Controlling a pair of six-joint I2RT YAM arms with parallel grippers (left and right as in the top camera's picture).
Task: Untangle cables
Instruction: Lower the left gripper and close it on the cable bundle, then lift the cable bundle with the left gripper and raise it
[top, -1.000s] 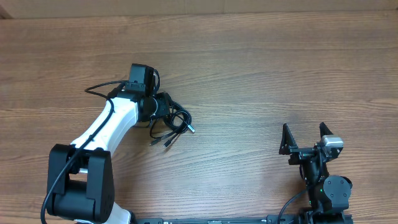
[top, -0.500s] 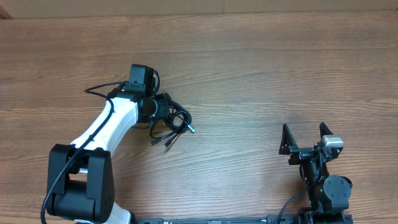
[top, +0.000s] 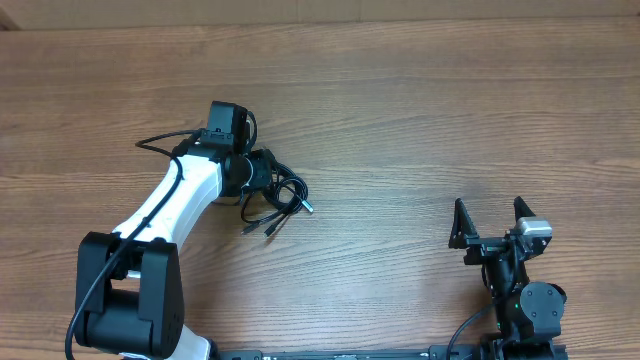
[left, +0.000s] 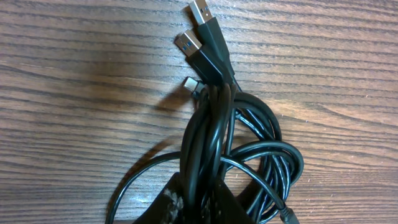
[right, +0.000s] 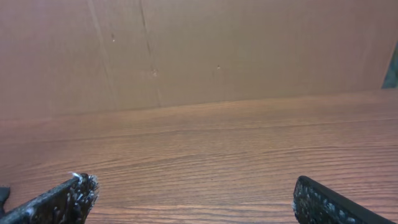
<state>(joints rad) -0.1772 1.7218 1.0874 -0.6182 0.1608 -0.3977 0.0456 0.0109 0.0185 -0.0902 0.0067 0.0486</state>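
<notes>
The cables (top: 284, 199) lie in a black tangled bunch on the wooden table, left of centre. In the left wrist view the cables (left: 214, 124) show looped strands and two silvery USB plugs (left: 198, 28) pointing away from the wrist. My left gripper (top: 262, 173) sits at the bunch's upper left edge. Its dark fingers (left: 171, 202) are shut on several strands that run straight between them. My right gripper (top: 489, 214) stands far off at the lower right, open, with only bare table between its fingertips (right: 68, 193).
A brown cardboard wall (right: 199, 50) rises beyond the table's far edge. The left arm's own thick black wire (top: 160, 140) loops out to the left of its wrist.
</notes>
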